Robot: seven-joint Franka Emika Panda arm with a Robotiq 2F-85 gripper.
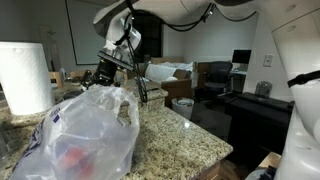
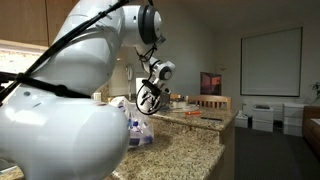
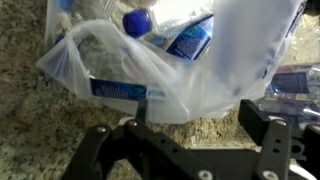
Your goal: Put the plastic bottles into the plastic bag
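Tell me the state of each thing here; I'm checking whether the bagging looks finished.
plastic bag: slumped on the granite counter, with bottles inside.
plastic bottles: some inside the bag, others outside it on the counter; the one cap that shows is blue and on.
gripper: open, empty, above the bag.
paper towel roll: upright on the counter.

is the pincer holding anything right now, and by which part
Nothing is held. In the wrist view the pincer stands open, and the plastic bag lies ahead of it, not between its jaws.
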